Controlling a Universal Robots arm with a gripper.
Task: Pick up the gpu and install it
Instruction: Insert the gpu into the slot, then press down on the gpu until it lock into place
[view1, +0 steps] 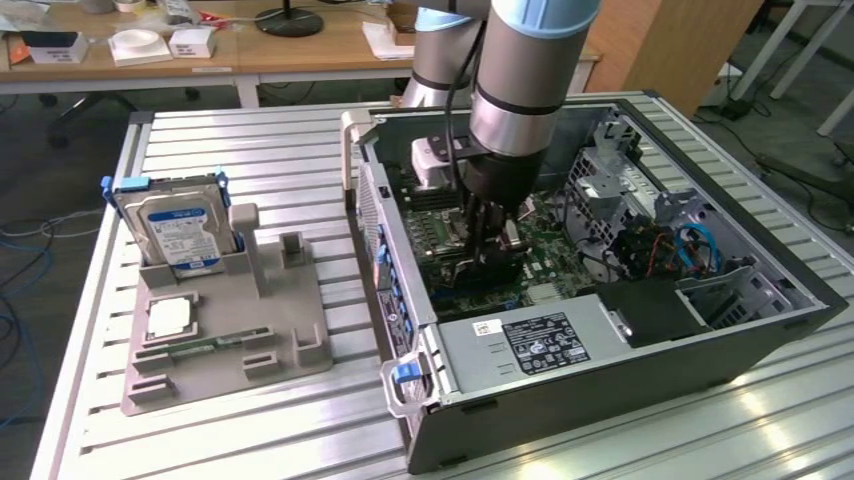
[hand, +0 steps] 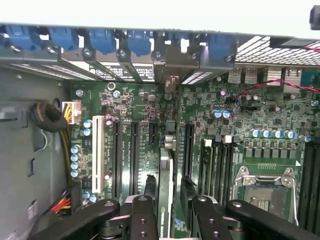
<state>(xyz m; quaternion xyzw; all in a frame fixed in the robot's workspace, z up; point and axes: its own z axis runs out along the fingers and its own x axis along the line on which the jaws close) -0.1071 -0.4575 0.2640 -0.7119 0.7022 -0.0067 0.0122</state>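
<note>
The gpu (hand: 165, 175) stands on edge in a motherboard expansion slot, seen end-on as a thin green card with its silver bracket end toward the case's rear slots. My gripper (hand: 174, 201) straddles it from above, one black finger (hand: 144, 215) on each side, jaws open a little wider than the card. In the exterior view the gripper (view1: 487, 250) reaches down inside the open computer case (view1: 787, 300), over the green motherboard (view1: 547, 265), and it hides the card there.
A grey parts holder (view1: 227, 330) at the exterior view's left carries a hard drive (view1: 180, 225), a processor chip (view1: 171, 318) and a memory stick (view1: 200, 345). Inside the case are the power supply (view1: 534, 345), a processor socket (hand: 265, 185), blue slot latches (hand: 140, 40) and a cable bundle (hand: 47, 117).
</note>
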